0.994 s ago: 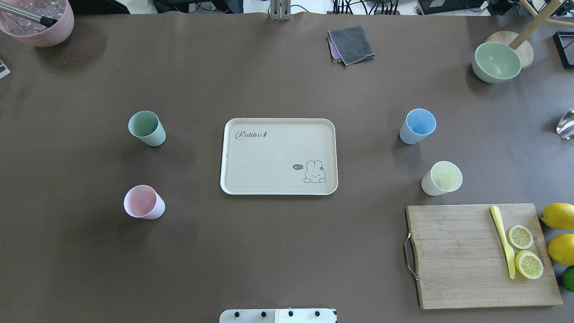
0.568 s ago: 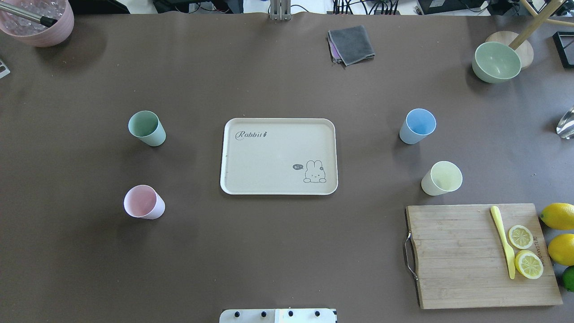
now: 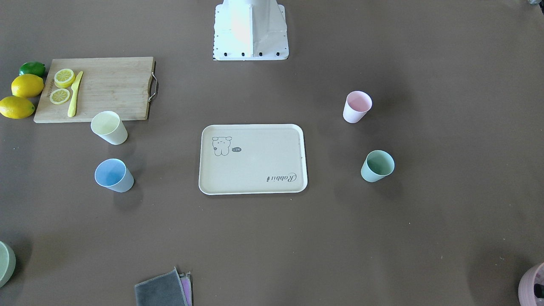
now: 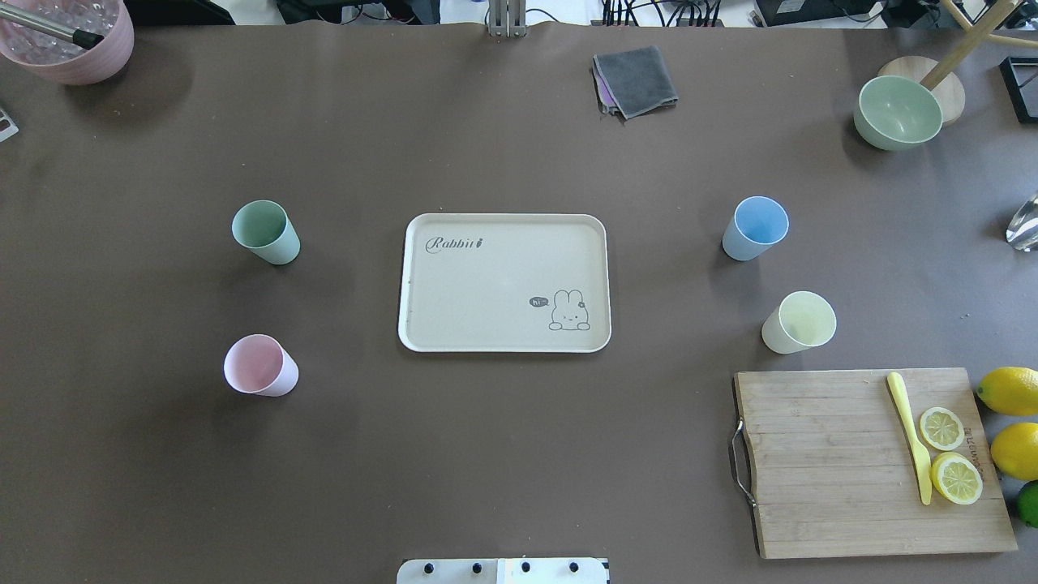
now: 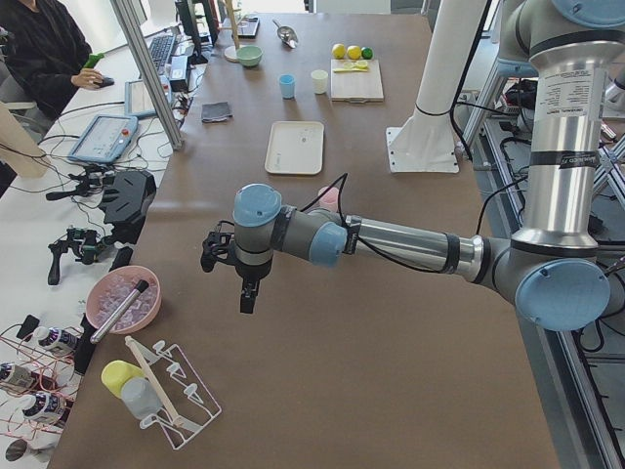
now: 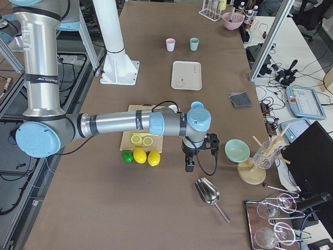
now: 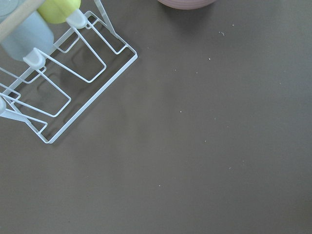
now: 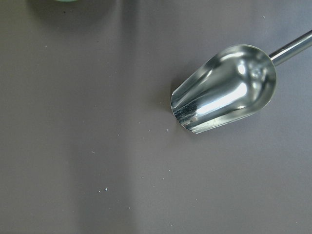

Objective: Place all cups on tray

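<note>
Front-facing view: tray [image 3: 255, 168] sits mid-table with nothing on it. All four cups stand upright on the table, well apart from the tray. On my right side are the yellow cup [image 3: 109, 127] and the blue cup [image 3: 114, 175]; on my left are the pink cup [image 3: 357, 106] and the green cup [image 3: 377, 165]. No cup placed yet. The yellow cup is just beside a corner of the cutting board [image 3: 106, 89].

Overhead view: same layout. Neither of my arms shows over the work area.

Left-side view: my left gripper [image 5: 247, 303] hangs pointing down, far out toward the table's end, near the pink pot [image 5: 122, 301]. Cannot tell if the fingers are wide or narrow.

Right-side view: my right gripper [image 6: 190, 165] hangs beyond the board, between the lemons [image 6: 146, 156] and the green bowl [image 6: 237, 150]. Finger gap: cannot tell.

Left wrist view: bare table and a wire rack [image 7: 73, 92]; no fingers in frame.

Right wrist view: a metal scoop [image 8: 224, 90] below me; no fingers in frame.

Risks:
- A low swing inward could clip the pot or rack on the left, or the scoop, bowl or lemons on the right.
- The cups look light and tapered, so a finger landing on a rim would likely tip one.
- The board crowds my approach to the yellow cup.
- Setting a base on the tray's raised rim would leave a cup tilted.
- Both arms reaching the tray together could collide.
</note>
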Robot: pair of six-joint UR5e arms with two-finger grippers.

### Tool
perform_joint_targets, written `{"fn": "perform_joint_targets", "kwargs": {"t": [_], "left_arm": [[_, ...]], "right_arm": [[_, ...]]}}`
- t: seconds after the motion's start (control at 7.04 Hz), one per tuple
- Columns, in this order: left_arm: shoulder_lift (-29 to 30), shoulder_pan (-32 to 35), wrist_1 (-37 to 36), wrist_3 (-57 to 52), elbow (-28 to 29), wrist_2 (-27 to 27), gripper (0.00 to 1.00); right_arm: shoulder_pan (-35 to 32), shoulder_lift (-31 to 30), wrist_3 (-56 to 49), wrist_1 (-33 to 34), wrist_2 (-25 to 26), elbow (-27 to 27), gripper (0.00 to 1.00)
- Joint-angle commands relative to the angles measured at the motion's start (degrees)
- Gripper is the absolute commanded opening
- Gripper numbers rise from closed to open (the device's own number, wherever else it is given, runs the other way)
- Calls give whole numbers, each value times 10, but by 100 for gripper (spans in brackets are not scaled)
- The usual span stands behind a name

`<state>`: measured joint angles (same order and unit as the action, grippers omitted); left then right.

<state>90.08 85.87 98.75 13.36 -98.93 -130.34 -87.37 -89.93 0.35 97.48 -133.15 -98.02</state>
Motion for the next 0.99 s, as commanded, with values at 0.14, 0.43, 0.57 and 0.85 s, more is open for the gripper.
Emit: {"fn": "perform_joint_targets", "kwargs": {"t": [0.14, 0.43, 0.57, 0.85], "left_arm": [[1, -1, 2, 0, 0, 1, 98], [0, -1, 3, -1, -2, -2, 98], [3, -2, 4, 0, 0, 1, 98], [6, -3, 5, 0, -1, 2, 98]], "right_arm": [[0, -2, 0, 0, -3, -3, 100], [0, 0, -1, 0, -4, 0, 100], [0, -2, 0, 2, -13, 4, 100], [-1, -4, -2, 1, -13, 14, 100]]}}
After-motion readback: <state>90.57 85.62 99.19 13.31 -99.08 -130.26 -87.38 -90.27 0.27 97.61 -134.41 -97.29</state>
